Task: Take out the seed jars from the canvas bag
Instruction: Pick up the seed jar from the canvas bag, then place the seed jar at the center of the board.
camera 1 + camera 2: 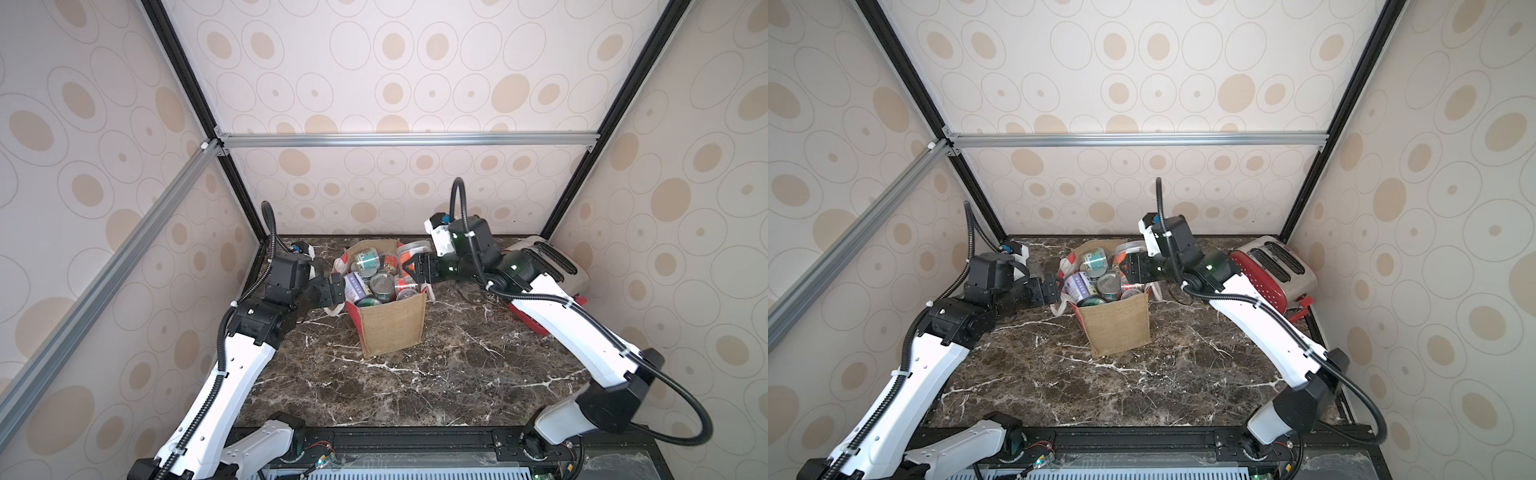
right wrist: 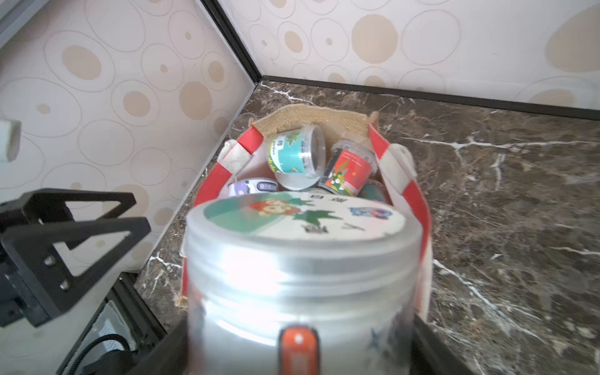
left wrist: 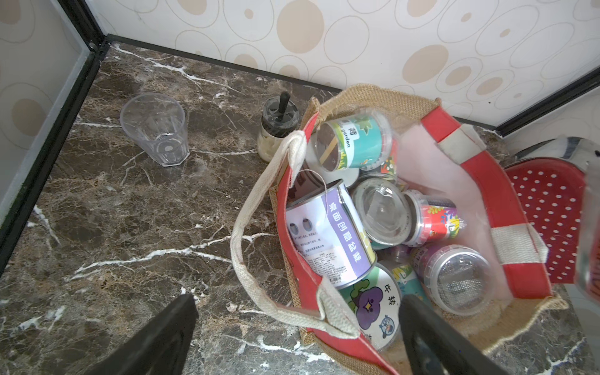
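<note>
The canvas bag (image 1: pixel 390 328) (image 1: pixel 1115 328) stands upright on the marble top, its mouth full of seed jars. My right gripper (image 1: pixel 409 268) (image 2: pixel 300 341) is shut on a clear seed jar with a cartoon-sticker lid (image 2: pixel 298 259) (image 1: pixel 414 248), held just above the bag's right rim. My left gripper (image 1: pixel 338 291) (image 3: pixel 297 302) is open and straddles the bag's red side panel and rope handle. One finger is over the purple-cartoon lid (image 3: pixel 373 302), the other over the tabletop. Inside lie a teal-label jar (image 3: pixel 357 143), a purple-white jar (image 3: pixel 331 233) and a red-label jar (image 3: pixel 435 217).
A clear drinking glass (image 3: pixel 156 130) and a black-topped shaker (image 3: pixel 276 126) stand behind the bag's left side, near the back corner. A red toaster (image 1: pixel 548 266) (image 1: pixel 1271 270) sits at the back right, under my right arm. Walls close in on three sides.
</note>
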